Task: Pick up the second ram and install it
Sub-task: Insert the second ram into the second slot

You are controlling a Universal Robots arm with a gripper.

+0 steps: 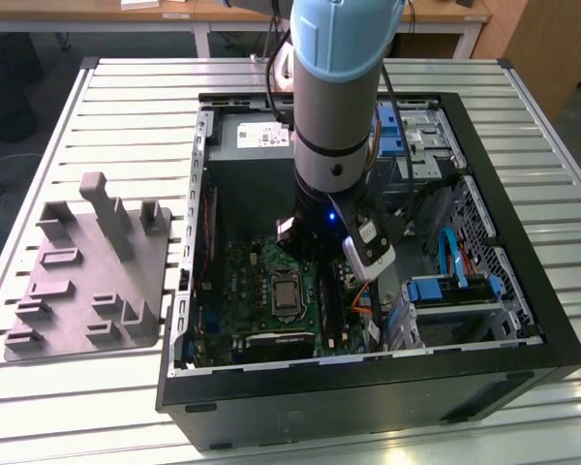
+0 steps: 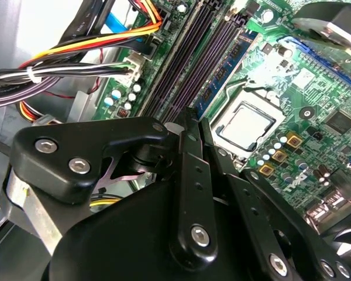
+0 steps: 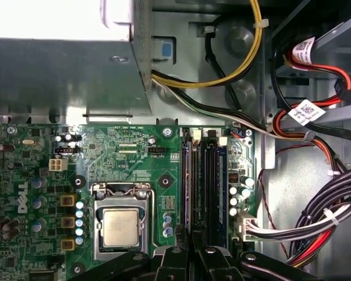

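- The arm (image 1: 334, 116) reaches straight down into the open computer box (image 1: 523, 320). It has to, because the memory slots sit low on the green board (image 3: 123, 158) at the bottom of the box.
- The gripper (image 3: 193, 254) hangs right over the long slots (image 3: 206, 175). In both wrist views it points along them, so a stick would line up with a slot and not cross it.
- In the second wrist view the gripper (image 2: 193, 117) is very near the slots (image 2: 187, 64). I think the work is at the putting-in part, not the picking-up part.
- I cannot tell if the gripper is clamped on something or has let go. Its own black parts hide the tip.
- A thin dark strip runs along the slots, straight out in front of the gripper. I think this is the second ram (image 3: 198, 187), seen from its thin edge. I cannot tell if it is pushed all the way in or only sitting on top.
- Just beside it, one slot over, a bluish strip (image 3: 221, 175) also stands on edge. It looks like the other stick, already in.
- The square silver chip (image 3: 120, 227) sits off to one side of the gripper, and the bunch of wires (image 3: 316, 216) to the other side. The gripper touches neither.
- The grey block (image 1: 97, 281) rests on the table outside the box, well away from the gripper. I see no stick on it.
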